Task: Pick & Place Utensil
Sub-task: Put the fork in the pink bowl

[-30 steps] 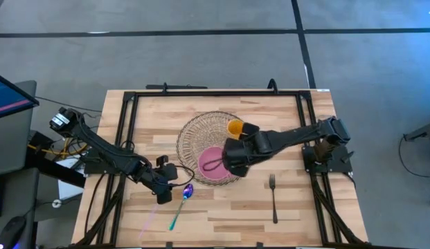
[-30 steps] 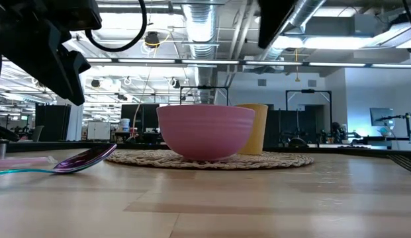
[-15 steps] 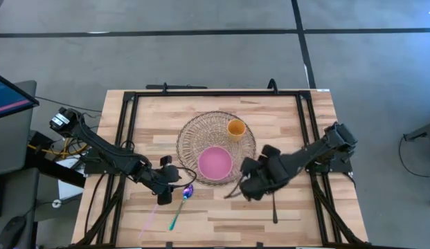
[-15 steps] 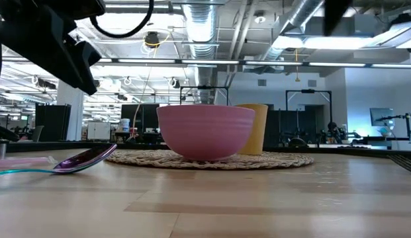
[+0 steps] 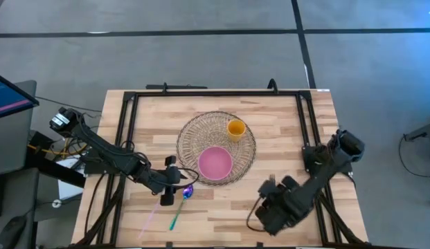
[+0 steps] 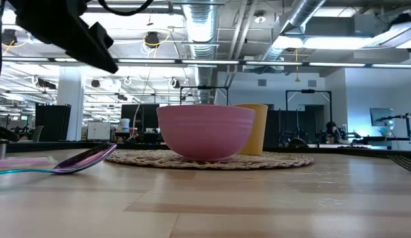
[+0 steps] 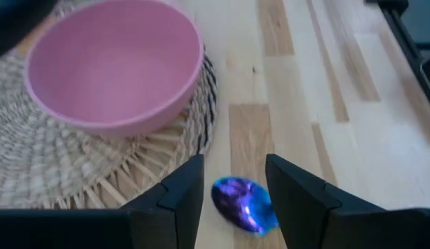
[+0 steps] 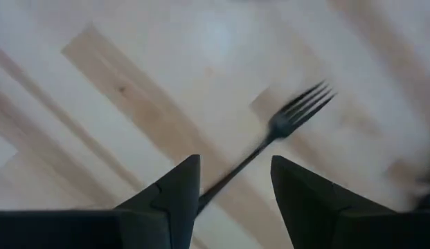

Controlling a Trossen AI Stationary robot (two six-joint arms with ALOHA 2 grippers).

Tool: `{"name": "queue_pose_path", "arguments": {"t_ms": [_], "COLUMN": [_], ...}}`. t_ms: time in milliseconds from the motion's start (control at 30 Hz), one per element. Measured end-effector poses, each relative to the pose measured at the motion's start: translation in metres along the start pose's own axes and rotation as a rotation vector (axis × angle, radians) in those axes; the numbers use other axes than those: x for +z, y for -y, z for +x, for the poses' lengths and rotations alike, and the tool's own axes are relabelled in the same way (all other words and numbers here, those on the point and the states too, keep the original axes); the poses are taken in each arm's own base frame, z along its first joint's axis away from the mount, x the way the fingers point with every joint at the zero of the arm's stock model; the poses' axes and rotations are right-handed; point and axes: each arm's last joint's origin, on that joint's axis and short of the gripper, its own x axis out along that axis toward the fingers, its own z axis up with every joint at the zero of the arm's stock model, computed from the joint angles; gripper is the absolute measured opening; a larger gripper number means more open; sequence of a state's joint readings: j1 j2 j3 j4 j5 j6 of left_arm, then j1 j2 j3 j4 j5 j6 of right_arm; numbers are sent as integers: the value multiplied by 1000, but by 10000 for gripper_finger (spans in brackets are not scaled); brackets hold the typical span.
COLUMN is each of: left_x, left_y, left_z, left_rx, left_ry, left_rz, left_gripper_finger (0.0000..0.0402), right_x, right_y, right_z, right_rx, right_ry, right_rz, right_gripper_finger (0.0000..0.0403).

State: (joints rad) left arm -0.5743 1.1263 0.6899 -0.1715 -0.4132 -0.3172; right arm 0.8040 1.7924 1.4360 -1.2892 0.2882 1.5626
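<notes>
A spoon with a purple bowl (image 7: 244, 204) and a teal handle (image 5: 174, 218) lies flat on the table, near the woven mat's near-left edge. My left gripper (image 7: 234, 160) is part open well above it, one finger on each side of the spoon's bowl, touching nothing. A dark fork (image 8: 298, 111) lies flat on the table right of the mat. My right gripper (image 8: 235, 160) hovers part open over it, and the fork's handle runs between the fingers. In the high view the right gripper (image 5: 266, 207) hides most of the fork.
A pink bowl (image 5: 215, 163) and a yellow cup (image 5: 235, 128) stand on the round woven mat (image 5: 194, 135) at the table's middle. A pale pink stick (image 5: 149, 221) lies left of the spoon. A black frame (image 5: 128, 138) runs along the table's edges.
My right gripper has swung from above the pink bowl toward the table's near right and now hangs over the fork. My left gripper has shifted slightly toward the right, over the spoon's bowl. Spoon, fork, bowl and cup have stayed in place.
</notes>
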Motion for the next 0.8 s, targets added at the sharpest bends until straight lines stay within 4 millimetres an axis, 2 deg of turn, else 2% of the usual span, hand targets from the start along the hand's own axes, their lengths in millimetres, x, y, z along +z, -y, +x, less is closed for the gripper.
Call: {"name": "queue_pose_path", "arguments": {"t_ms": [200, 400, 567, 800], "left_x": [4, 11, 15, 16], "left_y": [0, 1, 1, 2], "left_z": [0, -1, -1, -1], "left_rx": [47, 60, 51, 48], "left_ry": [57, 128, 162, 170], "left_rz": [-11, -14, -18, -23], "left_gripper_finger": [156, 156, 156, 156], "right_x": [-37, -58, -66, -64], "right_y": [5, 21, 24, 30], "right_z": [25, 56, 78, 93], "right_rx": [31, 9, 72, 41], "right_ry": [89, 122, 103, 109], "right_rz": [163, 304, 346, 349], "right_gripper_finger": [172, 164, 150, 124]}}
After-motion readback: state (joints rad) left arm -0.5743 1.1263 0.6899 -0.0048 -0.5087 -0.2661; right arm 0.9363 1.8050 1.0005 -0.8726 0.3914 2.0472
